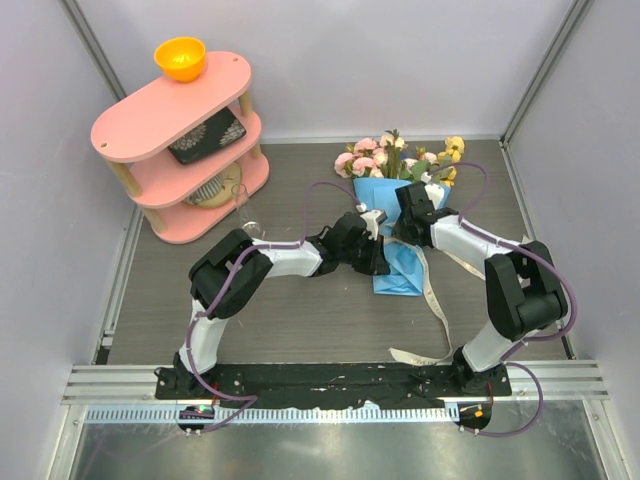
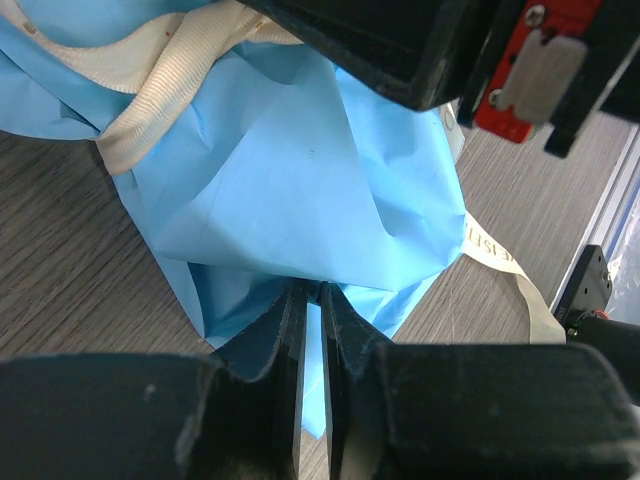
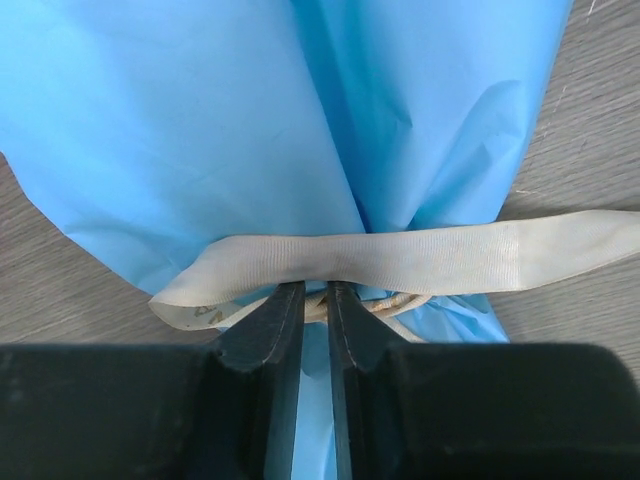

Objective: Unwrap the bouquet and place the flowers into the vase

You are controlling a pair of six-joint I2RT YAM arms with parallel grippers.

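Observation:
The bouquet (image 1: 395, 200) lies mid-table, its flowers (image 1: 400, 155) pointing to the far side, wrapped in blue paper (image 3: 200, 130) that a cream ribbon (image 3: 420, 255) ties. My left gripper (image 2: 312, 292) pinches the lower end of the blue paper (image 2: 300, 180), jaws almost together. My right gripper (image 3: 315, 298) sits at the tie, jaws narrow with a strand of ribbon between the tips. In the top view the left gripper (image 1: 375, 255) and right gripper (image 1: 408, 215) meet over the wrap. The vase (image 1: 243, 205), clear glass, stands by the shelf.
A pink three-tier shelf (image 1: 170, 110) stands at the back left with an orange bowl (image 1: 180, 58) on top. A loose ribbon tail (image 1: 435, 300) trails toward the right arm's base. White walls enclose the table on three sides.

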